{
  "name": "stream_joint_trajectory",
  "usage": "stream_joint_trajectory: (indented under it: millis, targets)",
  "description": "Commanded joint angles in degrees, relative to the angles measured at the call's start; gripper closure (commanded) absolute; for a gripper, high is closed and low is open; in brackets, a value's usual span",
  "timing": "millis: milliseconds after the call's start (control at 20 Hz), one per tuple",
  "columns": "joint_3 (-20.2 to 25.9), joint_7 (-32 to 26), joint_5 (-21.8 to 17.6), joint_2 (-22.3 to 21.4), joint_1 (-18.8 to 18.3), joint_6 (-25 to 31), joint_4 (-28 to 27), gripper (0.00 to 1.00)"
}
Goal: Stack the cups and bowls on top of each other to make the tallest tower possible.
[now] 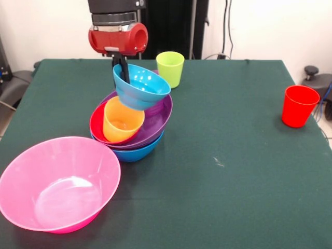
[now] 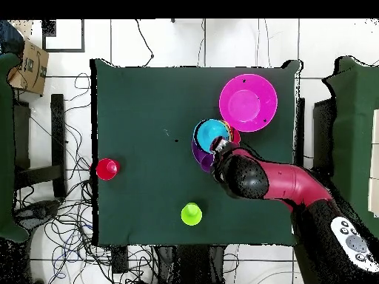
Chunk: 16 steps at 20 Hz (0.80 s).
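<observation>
The tower is a medium blue bowl [image 1: 136,152] holding a large purple bowl [image 1: 155,122], with a small red bowl [image 1: 97,124] and an orange cup [image 1: 122,122] tilted inside it. My gripper [image 1: 121,70] is shut on the far rim of the light blue bowl [image 1: 141,87], which hangs tilted with its base at the top of the pile. From overhead the light blue bowl [image 2: 212,134] shows beside the arm's head. A lime green cup [image 1: 170,68] stands behind the tower. A red cup [image 1: 299,106] stands far right.
A very large pink bowl [image 1: 59,182] sits upright at the front left corner, close to the tower. The green table [image 1: 223,155] stretches bare between the tower and the red cup. In the overhead view the arm [image 2: 296,185] reaches in from the lower right.
</observation>
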Motion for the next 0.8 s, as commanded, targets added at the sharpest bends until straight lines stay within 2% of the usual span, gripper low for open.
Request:
stream_joint_trajectory:
  millis: [50, 400, 800]
  targets:
    - [4.4, -4.6, -4.1, 3.8, -1.0, 0.4, 3.4, 1.0]
    - [3.6, -7.0, -3.7, 4.6, -2.2, 7.7, 5.1, 1.0]
    - [2.9, -6.6, -4.9, 5.4, -2.7, 7.1, 5.4, 1.0]
